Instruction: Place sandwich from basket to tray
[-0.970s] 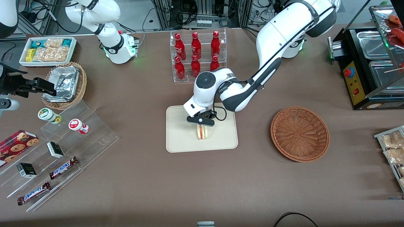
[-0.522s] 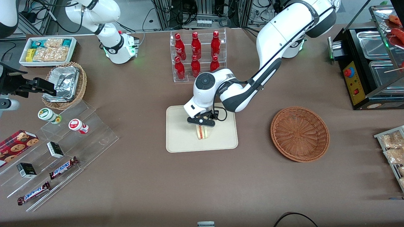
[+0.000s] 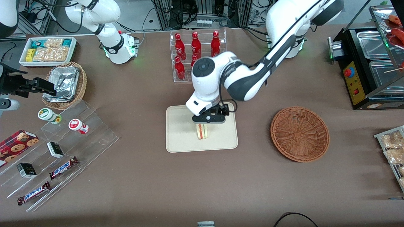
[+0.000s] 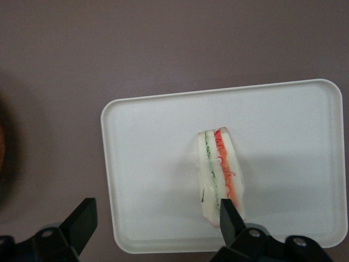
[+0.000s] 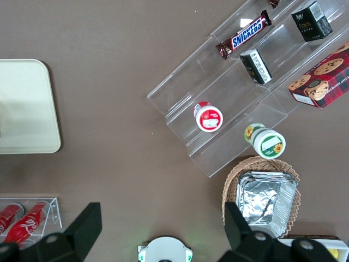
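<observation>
On the acrylic steps [image 3: 63, 138] toward the parked arm's end of the worktop [image 3: 142, 189], well away from my pincer [image 3: 208, 119], two bars [image 3: 63, 167] read "SNICKERS". My pincer hangs over the tray [image 3: 180, 138], fingers [image 4: 229, 215] spread apart and gripping nothing. The sandwich [image 3: 202, 131] stands on edge on the tray just below my pincer, red and green filling showing. The basket [image 3: 300, 134] sits well off toward my arm's end, with nothing in it.
</observation>
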